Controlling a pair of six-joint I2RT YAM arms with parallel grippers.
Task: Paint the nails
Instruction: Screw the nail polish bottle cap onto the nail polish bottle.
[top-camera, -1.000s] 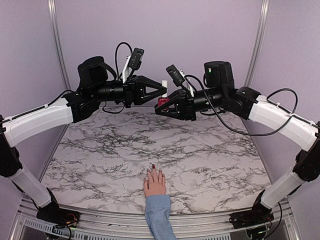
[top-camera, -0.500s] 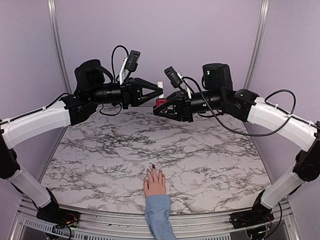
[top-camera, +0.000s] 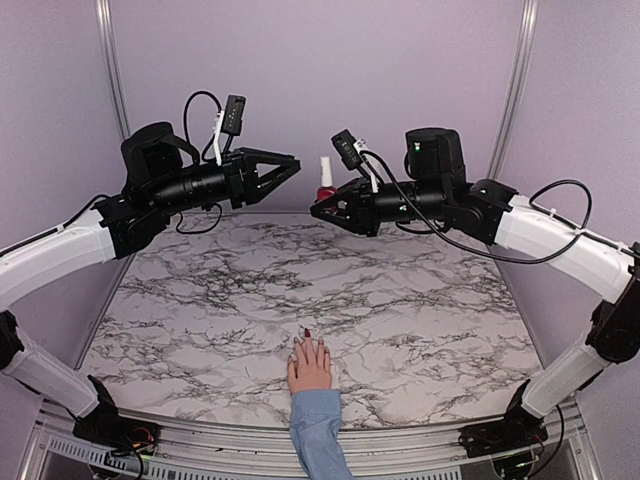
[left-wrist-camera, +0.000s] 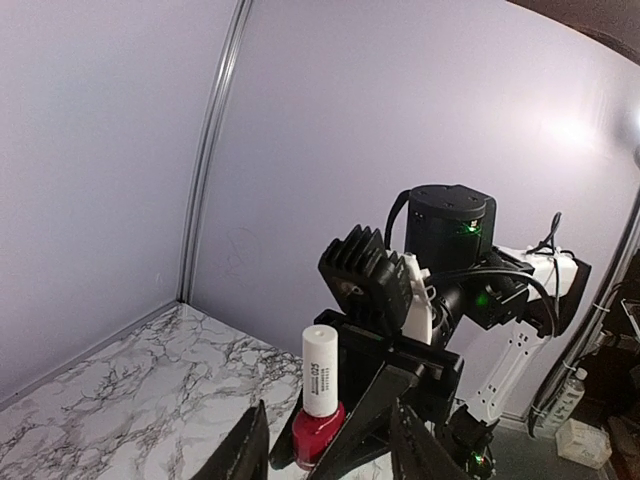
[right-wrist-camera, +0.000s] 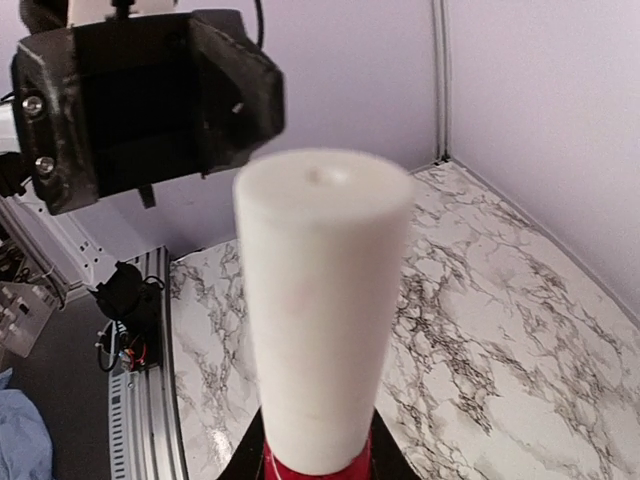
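Nails (top-camera: 307, 334) on a pale pink hand (top-camera: 310, 367) are lying near the near edge of the marbled table (top-camera: 200, 290), about midway between left and right. The hand is resting palm down with its fingers pointing far, and a light blue sleeve (top-camera: 320, 432) is running off the near edge. The nail at the tip of the longest finger is showing dark red, while the others are looking pale, though they are very small in the top view. Well apart from the hand, above the far part of the table, the right gripper (top-camera: 320, 207) is clamping the dark red body of a small polish bottle (top-camera: 325, 192) and holding it upright with its white cap (top-camera: 326, 166) on. In the right wrist view the cap is filling the middle, close and blurred, with the red glass sitting between the gripper's fingers at the bottom edge. The left gripper (top-camera: 288, 168) is hovering near the bottle on its left at about the same height, its fingers standing apart and empty, its open end facing the bottle without touching it. In the left wrist view those two dark fingers (left-wrist-camera: 247, 455) are rising from the bottom edge, framing the bottle that is standing further off in the right gripper, under the ribbed black camera housing (left-wrist-camera: 365, 277) on that wrist
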